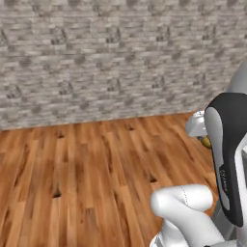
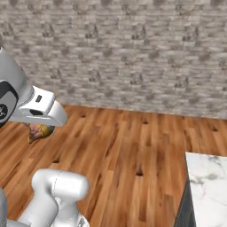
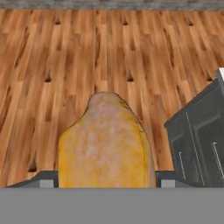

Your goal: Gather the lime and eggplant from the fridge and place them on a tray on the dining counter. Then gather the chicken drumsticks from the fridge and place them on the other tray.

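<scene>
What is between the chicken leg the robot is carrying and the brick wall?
Just bare wooden floor. In the right base view the chicken drumstick hangs under the gripper, and open floorboards run from it to the brick wall.

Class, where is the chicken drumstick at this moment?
The chicken drumstick sits between the jaws in the hand view, carried above the wooden floor, with a dark cabinet to its right.

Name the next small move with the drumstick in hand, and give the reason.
Probably keep the gripper closed and carry on toward the counter. The drumstick sits between the jaws above bare wooden floor, and only a corner of the marble counter shows at the right, with no tray in sight to set it on.
</scene>
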You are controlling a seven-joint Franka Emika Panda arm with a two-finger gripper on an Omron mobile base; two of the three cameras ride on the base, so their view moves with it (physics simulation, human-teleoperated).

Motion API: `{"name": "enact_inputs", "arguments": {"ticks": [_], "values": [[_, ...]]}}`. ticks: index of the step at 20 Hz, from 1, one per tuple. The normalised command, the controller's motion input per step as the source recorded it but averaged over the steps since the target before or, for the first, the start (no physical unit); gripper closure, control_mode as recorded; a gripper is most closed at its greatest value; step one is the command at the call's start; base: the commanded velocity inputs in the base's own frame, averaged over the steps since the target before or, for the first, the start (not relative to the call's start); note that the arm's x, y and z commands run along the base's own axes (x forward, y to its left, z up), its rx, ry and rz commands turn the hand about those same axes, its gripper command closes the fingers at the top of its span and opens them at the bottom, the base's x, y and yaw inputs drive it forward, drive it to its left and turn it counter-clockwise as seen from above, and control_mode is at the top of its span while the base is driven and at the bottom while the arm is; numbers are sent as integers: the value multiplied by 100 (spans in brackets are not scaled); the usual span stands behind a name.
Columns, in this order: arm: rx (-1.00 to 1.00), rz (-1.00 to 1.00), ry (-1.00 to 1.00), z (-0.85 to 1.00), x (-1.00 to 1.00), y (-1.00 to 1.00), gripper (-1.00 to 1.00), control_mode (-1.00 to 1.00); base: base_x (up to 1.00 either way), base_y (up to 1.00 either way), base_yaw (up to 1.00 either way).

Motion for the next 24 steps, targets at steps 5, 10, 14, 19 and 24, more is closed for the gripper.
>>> {"name": "enact_inputs", "arguments": {"ticks": [5,10,14,19,24], "values": [[0,0,0,0,0,0,100,100,100,28,-6],[0,0,0,0,0,0,100,100,100,24,-17],[0,0,0,0,0,0,100,100,87,11,-42],[0,0,0,0,0,0,100,100,67,23,-57],[0,0,0,0,0,0,100,100,43,21,-73]]}}
